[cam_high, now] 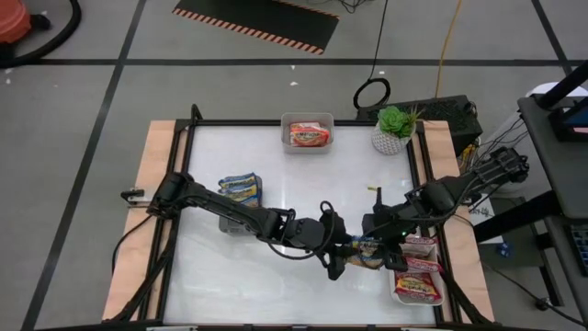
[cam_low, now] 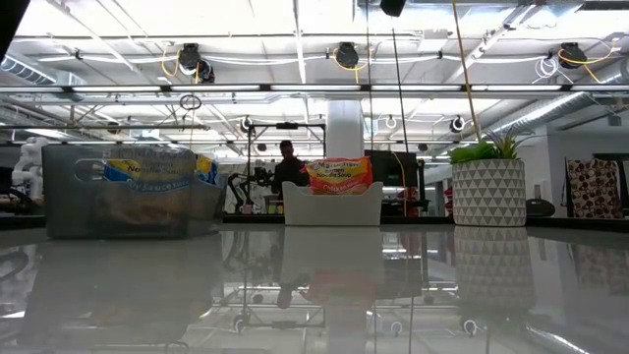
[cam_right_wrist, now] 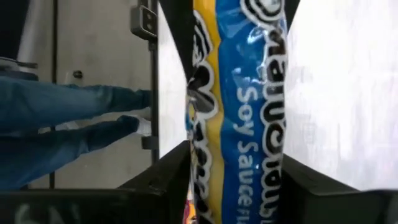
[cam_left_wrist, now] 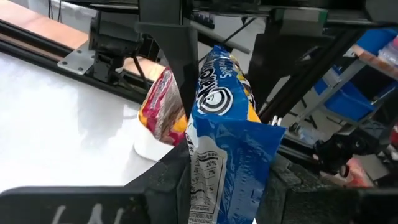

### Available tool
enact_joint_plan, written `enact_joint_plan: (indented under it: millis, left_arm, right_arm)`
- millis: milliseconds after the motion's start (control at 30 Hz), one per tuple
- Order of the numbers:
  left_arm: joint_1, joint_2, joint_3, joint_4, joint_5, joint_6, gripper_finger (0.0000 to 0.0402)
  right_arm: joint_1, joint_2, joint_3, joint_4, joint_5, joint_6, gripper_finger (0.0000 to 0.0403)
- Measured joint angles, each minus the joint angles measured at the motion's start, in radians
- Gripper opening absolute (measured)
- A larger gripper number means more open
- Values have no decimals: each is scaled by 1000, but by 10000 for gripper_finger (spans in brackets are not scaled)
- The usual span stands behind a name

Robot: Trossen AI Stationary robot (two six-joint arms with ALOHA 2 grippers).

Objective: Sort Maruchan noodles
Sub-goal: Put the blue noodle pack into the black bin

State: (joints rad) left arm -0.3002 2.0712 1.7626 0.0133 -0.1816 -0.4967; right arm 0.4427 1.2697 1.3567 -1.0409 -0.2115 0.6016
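A blue-and-yellow Maruchan noodle packet (cam_high: 367,248) hangs above the table's near right part, between my two grippers. My left gripper (cam_high: 347,254) reaches it from the table's left and is shut on one end. My right gripper (cam_high: 378,241) comes from the right and is opening around the other end. In the left wrist view the packet (cam_left_wrist: 230,143) stands on edge between my fingers. Neither gripper shows in the low view. My left gripper pinches the packet's nearer end (cam_left_wrist: 214,186) between its two fingers, coming almost level from the table's left. The packet stands on edge, clear of the table. My right gripper is letting go of the packet's opposite end (cam_right_wrist: 230,180), its two fingers opening, slanting down from the table's right; one of its fingers (cam_left_wrist: 180,68) shows in the left wrist view.
A grey tray (cam_high: 230,223) with blue packets (cam_high: 241,188) sits at the left. A white tray (cam_high: 308,145) with an orange-red packet stands at the far middle. Another white tray (cam_high: 439,296) with maroon packets sits at the near right. A potted plant (cam_high: 395,129) stands at the far right.
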Motion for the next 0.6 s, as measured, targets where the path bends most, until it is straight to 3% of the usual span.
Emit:
enact_joint_plan:
  millis: [333, 600]
  left_arm:
    - [-9, 0, 0, 82, -3, -10, 122]
    - [-6, 0, 0, 273, -49, -10, 122]
  right_arm:
    - [-23, -171, 0, -12, 36, 75, 255]
    - [-22, -366, 2, -46, 128, 201, 274]
